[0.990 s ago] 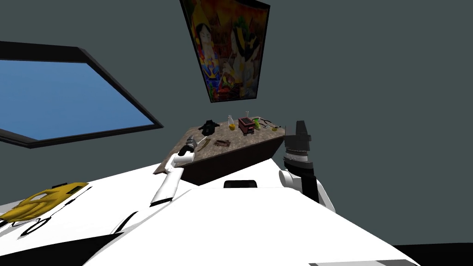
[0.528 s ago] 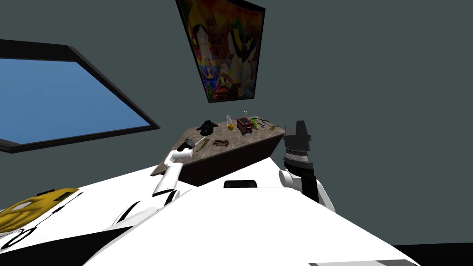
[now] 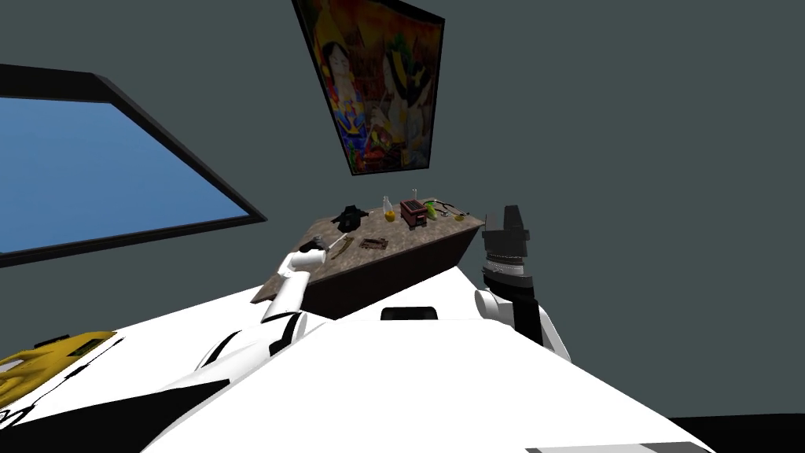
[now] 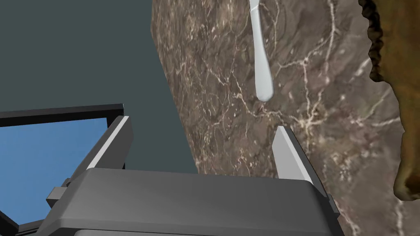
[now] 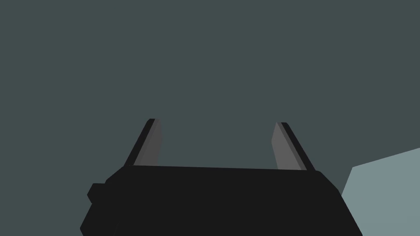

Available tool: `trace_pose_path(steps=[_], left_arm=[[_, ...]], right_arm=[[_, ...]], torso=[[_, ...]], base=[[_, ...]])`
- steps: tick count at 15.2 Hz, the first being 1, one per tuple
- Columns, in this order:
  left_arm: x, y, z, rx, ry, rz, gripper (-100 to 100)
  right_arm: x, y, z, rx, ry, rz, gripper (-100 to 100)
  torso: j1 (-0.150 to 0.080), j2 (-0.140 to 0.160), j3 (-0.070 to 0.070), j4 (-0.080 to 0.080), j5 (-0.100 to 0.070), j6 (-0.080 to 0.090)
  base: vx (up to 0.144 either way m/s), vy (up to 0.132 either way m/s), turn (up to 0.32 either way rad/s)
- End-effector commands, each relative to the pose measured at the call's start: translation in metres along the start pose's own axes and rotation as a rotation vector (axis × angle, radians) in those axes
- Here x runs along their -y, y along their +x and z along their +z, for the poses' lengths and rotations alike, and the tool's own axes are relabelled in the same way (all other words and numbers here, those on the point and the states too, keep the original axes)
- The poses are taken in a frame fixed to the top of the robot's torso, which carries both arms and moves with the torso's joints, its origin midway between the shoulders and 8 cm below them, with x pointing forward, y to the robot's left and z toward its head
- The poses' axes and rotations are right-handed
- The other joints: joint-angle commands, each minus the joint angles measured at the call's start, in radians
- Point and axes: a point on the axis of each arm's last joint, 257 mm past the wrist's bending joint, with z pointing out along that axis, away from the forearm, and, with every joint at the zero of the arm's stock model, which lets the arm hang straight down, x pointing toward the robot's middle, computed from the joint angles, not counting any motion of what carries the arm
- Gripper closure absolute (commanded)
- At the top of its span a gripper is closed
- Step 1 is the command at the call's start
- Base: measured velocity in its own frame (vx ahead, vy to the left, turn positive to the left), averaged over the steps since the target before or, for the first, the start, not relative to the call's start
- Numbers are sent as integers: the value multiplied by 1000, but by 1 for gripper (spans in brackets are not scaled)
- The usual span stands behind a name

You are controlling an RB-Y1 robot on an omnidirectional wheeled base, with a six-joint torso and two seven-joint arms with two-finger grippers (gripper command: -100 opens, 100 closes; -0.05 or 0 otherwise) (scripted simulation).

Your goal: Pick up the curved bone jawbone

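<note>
We should slide our left gripper (image 4: 202, 123), spread open over the table (image 4: 213, 82) edge, sideways past the grey handle (image 4: 262, 69) until the jawbone (image 4: 408, 82) sits squarely inside.

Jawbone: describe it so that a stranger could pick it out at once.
Below the painting stands a brown marble table. At its end by the open left tool lies the jawbone: ochre-brown, with a jagged edge, unlike the smooth pale utensil beside it.

The tabletop (image 4: 221, 135) is veined brown marble (matt), the jawbone (image 4: 406, 90) rough, the utensil handle (image 4: 262, 73) smooth.
</note>
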Motion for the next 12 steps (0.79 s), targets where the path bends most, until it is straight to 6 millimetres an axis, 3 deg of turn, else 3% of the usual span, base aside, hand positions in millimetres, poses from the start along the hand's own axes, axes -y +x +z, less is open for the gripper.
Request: trace_pose_path(steps=[1, 3, 4, 6, 7, 8, 10, 12], left_arm=[[1, -9, 6, 38, -40, -54, -100], [-7, -14, 6, 54, -67, -55, -100], [1, -17, 11, 75, -84, -108, -100], [-13, -25, 11, 99, -124, -108, -100], [-5, -26, 14, 116, -140, -162, -100], [-18, -33, 14, 137, -174, -162, -100], [-14, -34, 16, 158, -201, -216, -100], [-27, -40, 15, 179, -237, -217, -100]], right_arm=[[0, 0, 0, 0, 0, 0, 0], [0, 0, 0, 0, 0, 0, 0], [0, 0, 0, 0, 0, 0, 0], [0, 0, 0, 0, 0, 0, 0], [0, 0, 0, 0, 0, 0, 0], [0, 0, 0, 0, 0, 0, 0], [0, 0, 0, 0, 0, 0, 0], [0, 0, 0, 0, 0, 0, 0]], torso=[[0, 0, 0, 0, 0, 0], [0, 0, 0, 0, 0, 0], [0, 0, 0, 0, 0, 0], [-1, 0, 0, 0, 0, 0], [0, 0, 0, 0, 0, 0], [0, 0, 0, 0, 0, 1], [0, 0, 0, 0, 0, 0], [0, -1, 0, 0, 0, 1]], base=[[-7, -7, -65], [-8, -5, -62], [-10, -8, -73], [-7, -6, -61], [-5, -7, -73], [-3, -6, -82], [-1, -4, -58], [0, -2, -60]])
